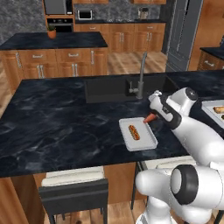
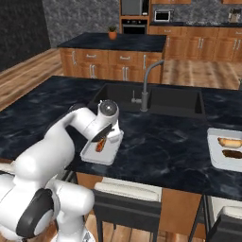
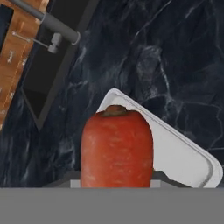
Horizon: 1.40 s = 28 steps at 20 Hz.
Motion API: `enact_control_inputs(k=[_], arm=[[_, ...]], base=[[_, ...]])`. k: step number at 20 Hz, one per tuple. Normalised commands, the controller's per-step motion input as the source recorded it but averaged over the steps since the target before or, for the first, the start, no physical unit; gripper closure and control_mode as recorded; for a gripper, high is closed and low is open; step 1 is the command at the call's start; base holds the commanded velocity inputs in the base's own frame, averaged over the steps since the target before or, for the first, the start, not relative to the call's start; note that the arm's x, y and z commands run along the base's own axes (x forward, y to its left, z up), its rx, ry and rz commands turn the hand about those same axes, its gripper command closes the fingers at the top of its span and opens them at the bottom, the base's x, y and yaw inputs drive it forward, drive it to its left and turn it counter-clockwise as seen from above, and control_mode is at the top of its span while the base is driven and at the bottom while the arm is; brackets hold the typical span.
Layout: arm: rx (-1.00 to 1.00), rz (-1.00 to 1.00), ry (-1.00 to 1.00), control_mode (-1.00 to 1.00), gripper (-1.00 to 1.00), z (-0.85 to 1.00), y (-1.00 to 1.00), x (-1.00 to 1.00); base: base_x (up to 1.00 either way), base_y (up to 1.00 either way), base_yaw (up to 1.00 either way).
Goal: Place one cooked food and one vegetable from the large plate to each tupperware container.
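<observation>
My gripper [image 1: 152, 117] is shut on an orange carrot [image 3: 117, 148] and hangs just over the far right corner of a light-grey tupperware container [image 1: 148, 143]. A hot dog [image 1: 134, 132] lies inside that container. In the hand view the carrot covers my fingertips, and the container's bare floor [image 3: 183, 157] shows beside it. In the right base view the gripper [image 2: 100, 139] sits above the same container [image 2: 106, 156]. A second tupperware container [image 2: 215, 156] at the counter's right holds a hot dog [image 2: 230, 141] and a dark piece of food [image 2: 231, 154]. The large plate is out of view.
The dark sink basin [image 1: 109, 89] with its grey faucet [image 1: 141, 78] lies just beyond the near container. The black marble counter [image 1: 52, 118] stretches wide to the left. Stools [image 1: 74, 192] stand below the front edge.
</observation>
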Motion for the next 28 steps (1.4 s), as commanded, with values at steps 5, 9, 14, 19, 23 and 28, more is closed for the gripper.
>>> enact_control_inputs(k=[5, 9, 14, 19, 23, 28], arm=[[-0.43, 0.28, 0.10, -1.00, 1.00, -0.18, -0.01, 0.57], [-0.56, 0.47, 0.39, -1.00, 1.00, -0.35, -0.02, 0.51], [-0.05, 0.45, 0.21, -1.00, 1.00, -0.32, -0.01, 0.35], [-0.10, 0.37, 0.25, -1.00, 1.00, -0.26, 0.11, 0.52], [-0.34, 0.11, 0.10, -1.00, 1.00, -0.09, 0.33, 0.02], [-0.10, 0.17, 0.16, -1.00, 1.00, -0.51, 0.01, 0.01]], base=[[0.00, 0.00, 0.00], [0.00, 0.00, 0.00], [0.00, 0.00, 0.00], [0.00, 0.00, 0.00], [0.00, 0.00, 0.00], [0.00, 0.00, 0.00]])
